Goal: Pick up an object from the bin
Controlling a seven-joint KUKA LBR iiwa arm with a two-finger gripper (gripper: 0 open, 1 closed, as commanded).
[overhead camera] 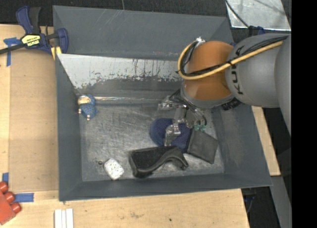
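My gripper hangs low in the bin's right half, its metal fingers right over a dark blue rounded thing that lies near the middle of the floor. The orange cover leaves the fingers in view. Just right of the gripper lies a dark grey square pad with a small green tag. In front of the gripper a black curved handle-like piece rests near the bin's front wall.
A small blue and yellow figure sits at the far left by the back wall. A small white speckled object lies at the front left. The arm comes in from the right over the bin's rim.
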